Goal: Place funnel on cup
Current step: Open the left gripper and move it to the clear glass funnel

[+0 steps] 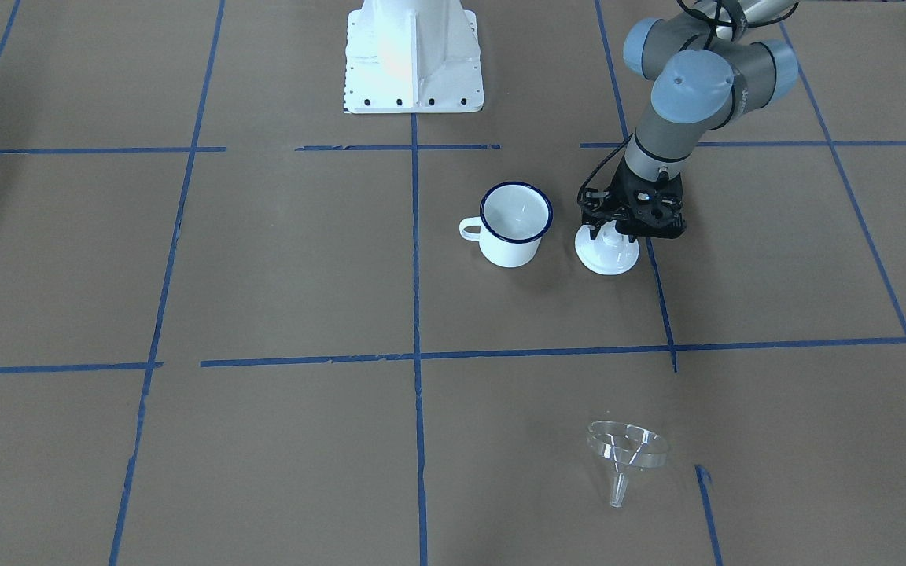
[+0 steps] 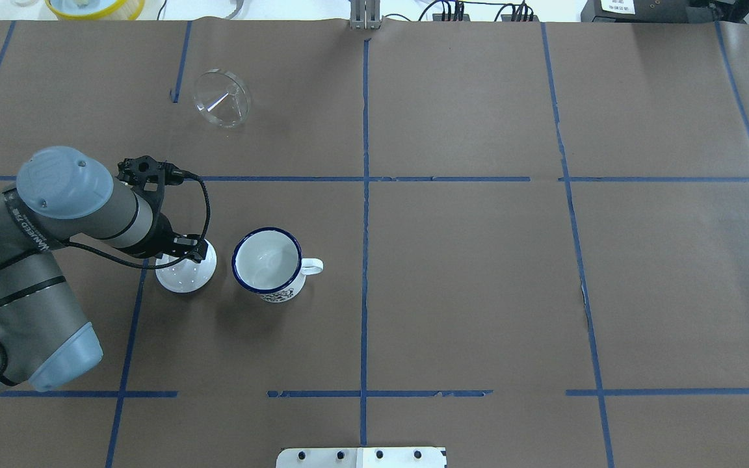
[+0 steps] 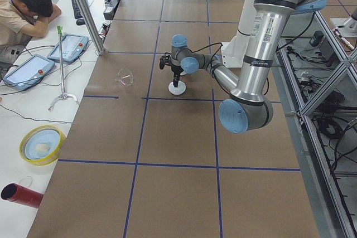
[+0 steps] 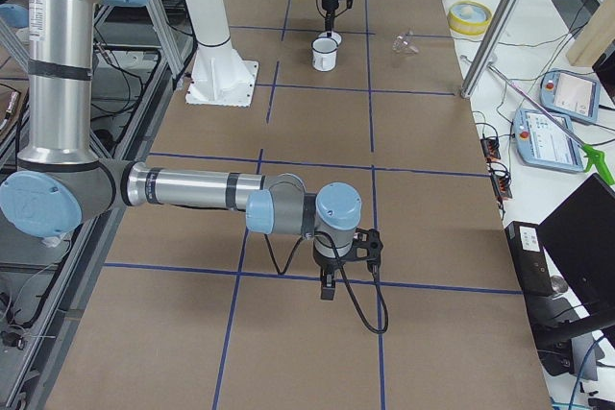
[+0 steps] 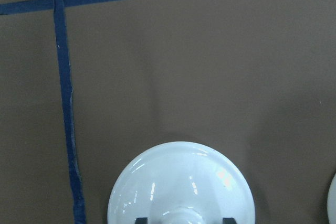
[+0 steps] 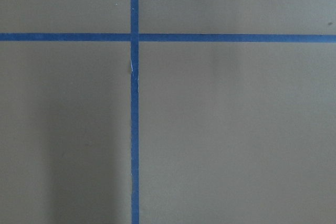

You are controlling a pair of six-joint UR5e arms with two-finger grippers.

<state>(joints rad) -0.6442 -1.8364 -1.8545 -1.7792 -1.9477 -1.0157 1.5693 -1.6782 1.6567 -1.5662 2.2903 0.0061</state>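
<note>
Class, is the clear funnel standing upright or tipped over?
Tipped over: the funnel lies on its side on the table, its stem pointing sideways rather than down.

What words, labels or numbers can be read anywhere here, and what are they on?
None can be quoted with certainty.
Dark lettering along the left arm: too blurred to read.
White sticker with a code on the same arm, in the left side view: too small.
Dark print on the side of the cup: unreadable.
White label on a black box beyond the table's far edge: too small.
</note>
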